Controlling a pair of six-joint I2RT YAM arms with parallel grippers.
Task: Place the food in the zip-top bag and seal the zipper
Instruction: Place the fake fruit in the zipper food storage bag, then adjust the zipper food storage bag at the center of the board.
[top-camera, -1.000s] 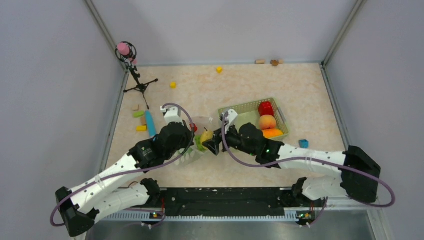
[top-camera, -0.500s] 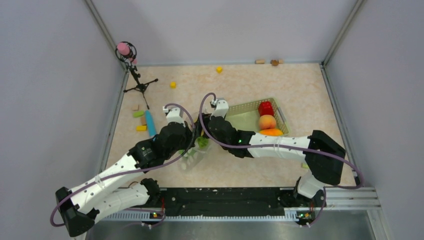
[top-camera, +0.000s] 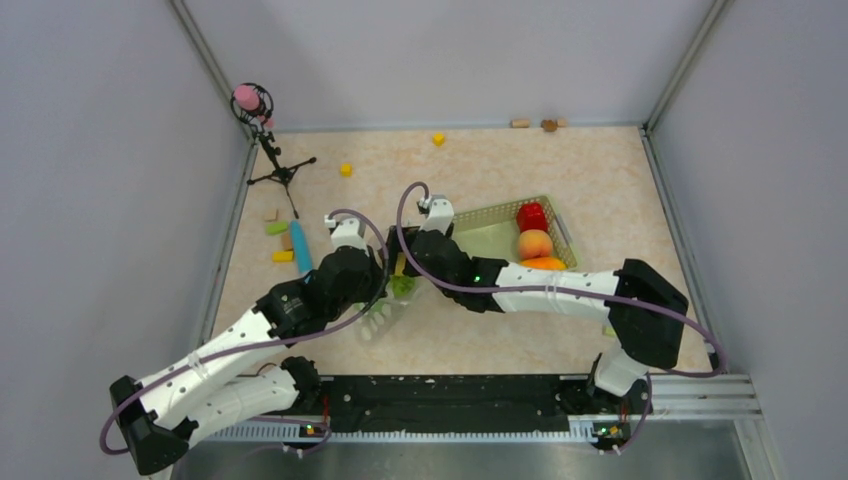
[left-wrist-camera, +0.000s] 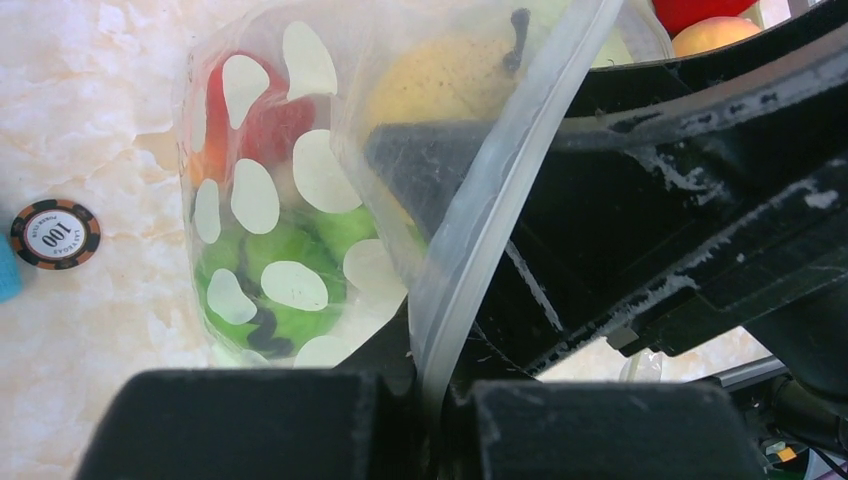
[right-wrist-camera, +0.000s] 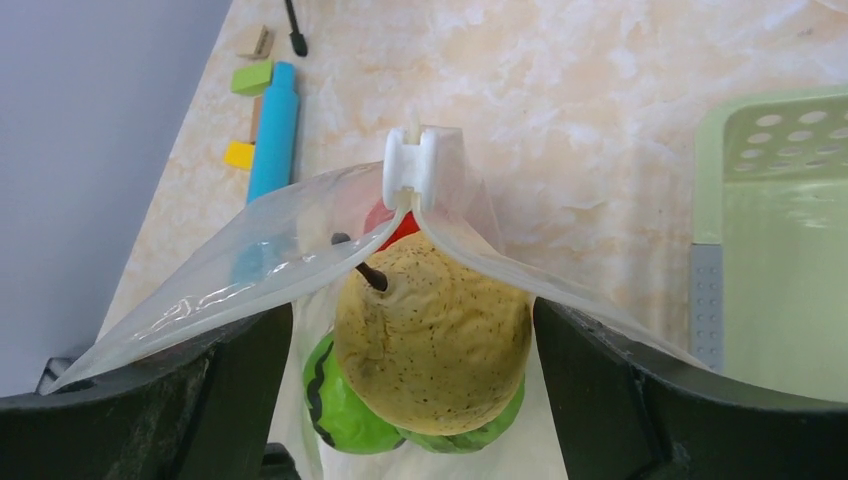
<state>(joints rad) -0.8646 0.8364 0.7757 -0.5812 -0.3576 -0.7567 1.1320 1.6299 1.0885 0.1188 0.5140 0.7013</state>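
Note:
The zip-top bag (left-wrist-camera: 290, 200), clear with white dots, stands open in front of the arms (top-camera: 385, 305). My left gripper (left-wrist-camera: 440, 420) is shut on its mouth edge, pinching the whitish zipper (left-wrist-camera: 500, 200). The white slider (right-wrist-camera: 422, 165) sits at the far end of the mouth. My right gripper (right-wrist-camera: 415, 395) reaches into the mouth, open, with a yellow pear (right-wrist-camera: 435, 305) between its fingers. The pear rests on the striped green melon (right-wrist-camera: 335, 400). A red piece (left-wrist-camera: 265, 125) lies deeper in the bag. More food, red (top-camera: 532, 216), peach (top-camera: 535, 243) and orange (top-camera: 545, 265), sits in the green basket (top-camera: 480, 235).
Coloured blocks (top-camera: 280, 228) and a blue cylinder (top-camera: 300, 247) lie to the left, near a small tripod stand (top-camera: 272, 160). Yellow cubes (top-camera: 345, 170) (top-camera: 438, 139) rest further back. A poker chip (left-wrist-camera: 56, 233) lies beside the bag. Walls close in three sides.
My right arm swung left and pushed the pear into the bag's mouth, then its jaws spread wider off the pear. The left gripper kept its pinch on the bag edge.

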